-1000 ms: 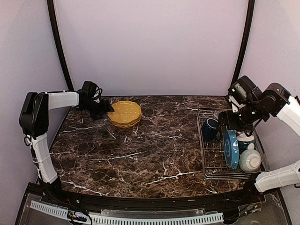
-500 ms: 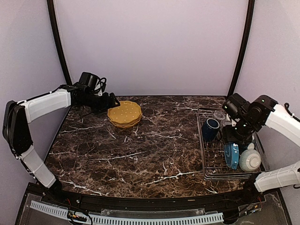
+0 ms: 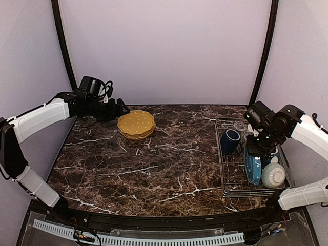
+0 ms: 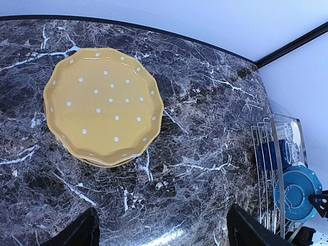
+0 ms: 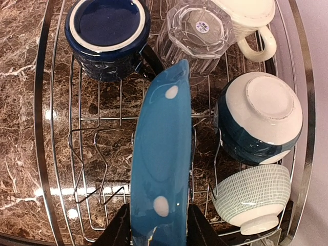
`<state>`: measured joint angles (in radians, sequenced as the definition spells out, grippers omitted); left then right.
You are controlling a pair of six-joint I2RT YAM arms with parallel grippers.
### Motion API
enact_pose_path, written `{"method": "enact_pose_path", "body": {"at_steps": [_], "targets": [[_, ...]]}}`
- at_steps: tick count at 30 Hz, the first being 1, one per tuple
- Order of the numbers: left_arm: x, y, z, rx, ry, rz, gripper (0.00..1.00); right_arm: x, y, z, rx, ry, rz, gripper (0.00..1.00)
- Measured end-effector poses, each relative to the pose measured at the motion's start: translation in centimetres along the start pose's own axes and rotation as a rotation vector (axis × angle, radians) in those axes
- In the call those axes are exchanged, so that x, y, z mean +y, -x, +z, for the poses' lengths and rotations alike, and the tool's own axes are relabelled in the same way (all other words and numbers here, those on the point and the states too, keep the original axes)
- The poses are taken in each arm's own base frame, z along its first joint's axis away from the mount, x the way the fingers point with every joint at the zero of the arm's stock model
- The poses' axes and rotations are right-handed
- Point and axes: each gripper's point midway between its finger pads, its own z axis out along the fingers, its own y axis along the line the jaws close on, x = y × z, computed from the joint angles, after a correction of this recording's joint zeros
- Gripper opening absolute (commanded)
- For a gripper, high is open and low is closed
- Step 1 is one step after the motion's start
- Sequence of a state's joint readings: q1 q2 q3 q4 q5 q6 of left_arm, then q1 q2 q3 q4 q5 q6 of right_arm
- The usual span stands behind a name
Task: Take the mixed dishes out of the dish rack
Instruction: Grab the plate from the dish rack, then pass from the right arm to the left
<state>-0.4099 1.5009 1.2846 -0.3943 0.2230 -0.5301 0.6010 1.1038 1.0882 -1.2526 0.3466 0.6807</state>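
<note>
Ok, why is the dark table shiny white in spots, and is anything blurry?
Right wrist view: glare leaves white patches on the dark marble table under the silver wire dish rack, and the glossy blue white-dotted plate gleams; left wrist view: a white glare patch at the bottom edge, dark fingers look soft-edged; top view: even light, faint sheen.

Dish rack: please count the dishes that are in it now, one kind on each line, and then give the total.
Plates: 1, the blue plate
Cups: 1, the dark blue cup
Mugs: 1, the cream mug
Glasses: 1, the clear glass
Bowls: 2, the banded bowl and the striped bowl
Total in the rack: 6
</note>
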Motion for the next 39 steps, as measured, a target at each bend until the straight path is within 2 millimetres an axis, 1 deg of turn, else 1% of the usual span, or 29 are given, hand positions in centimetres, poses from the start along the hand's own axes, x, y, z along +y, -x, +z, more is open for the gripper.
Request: {"method": "enact_pose_path", "body": {"at_steps": [1,4,7,11,14,18,23,25,28,33,36,39], "targets": [[-0.1,0.0,0.0,0.000,-0.002,0.000,0.85,0.0,0.1,0.0,-0.005,-0.002,-0.002,0.26],[-0.2,-0.1,0.0,0.003,-0.006,0.002,0.85,0.0,0.4,0.0,-0.020,-0.006,-0.007,0.19],[-0.3,-0.2,0.0,0.005,-0.008,0.004,0.85,0.6,0.4,0.0,-0.013,0.022,-0.015,0.13],[-0.4,-0.2,-0.1,0.004,-0.012,0.004,0.85,0.5,0.4,-0.1,-0.007,0.024,-0.023,0.06],[-0.5,-0.2,-0.4,0.000,-0.015,0.006,0.85,0.6,0.4,-0.8,-0.001,0.038,-0.025,0.01],[-0.7,-0.1,-0.7,-0.004,-0.023,0.007,0.85,0.7,1.5,-3.5,-0.037,0.087,-0.023,0.00],[-0.9,-0.3,-0.7,0.006,-0.037,0.007,0.85,0.9,3.7,-8.0,-0.131,0.175,-0.038,0.00],[-1.0,-0.4,-0.7,0.011,-0.045,0.006,0.86,1.3,4.1,-9.4,-0.160,0.221,-0.071,0.00],[-1.6,-0.9,-0.7,0.032,-0.082,-0.002,0.86,2.6,4.5,-11.4,-0.205,0.328,-0.160,0.00],[-3.4,-1.3,-0.7,0.064,-0.190,-0.048,0.86,6.1,5.5,-14.3,-0.293,0.528,-0.331,0.00],[-4.9,-1.5,-0.8,0.074,-0.289,-0.106,0.87,9.4,6.9,-15.4,-0.352,0.605,-0.445,0.00],[-5.8,-2.0,-1.0,0.094,-0.368,-0.187,0.88,13.8,8.3,-15.2,-0.403,0.631,-0.573,0.00]]}}
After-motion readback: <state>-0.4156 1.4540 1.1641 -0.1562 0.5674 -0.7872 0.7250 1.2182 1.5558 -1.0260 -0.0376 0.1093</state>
